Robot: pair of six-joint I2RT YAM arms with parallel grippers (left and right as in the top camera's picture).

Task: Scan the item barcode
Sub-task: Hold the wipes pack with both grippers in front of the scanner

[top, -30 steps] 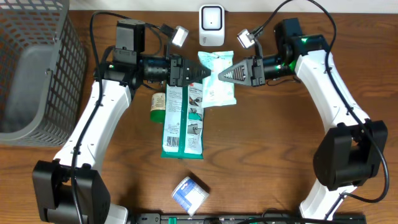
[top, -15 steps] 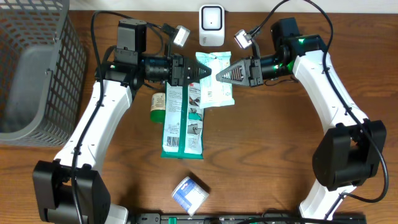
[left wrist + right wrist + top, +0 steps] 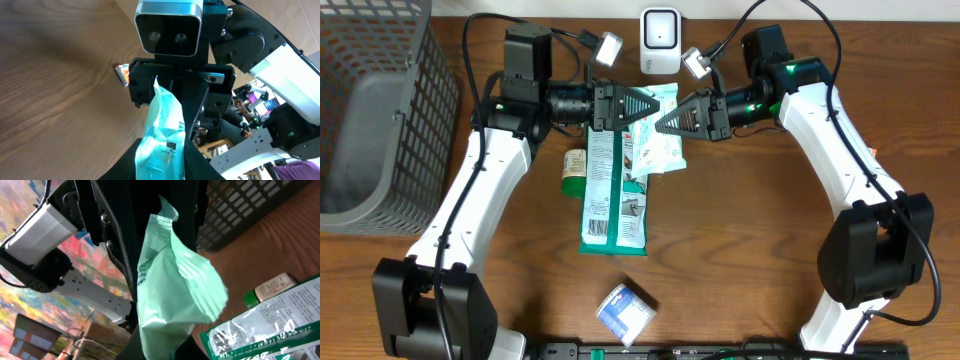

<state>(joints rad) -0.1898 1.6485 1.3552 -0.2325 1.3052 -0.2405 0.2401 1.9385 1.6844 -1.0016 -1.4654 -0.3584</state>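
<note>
Pouch [image 3: 672,150] pinched tight in our right claw [image 3: 660,125]; left claw [image 3: 651,104] straddles the other edge, clamp unclear. We'd pull it flat, barcode facing the scanner [image 3: 660,40].

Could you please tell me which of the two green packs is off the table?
The pale mint pouch, pinched by the right gripper; the darker long pack lies flat on the table.
</note>
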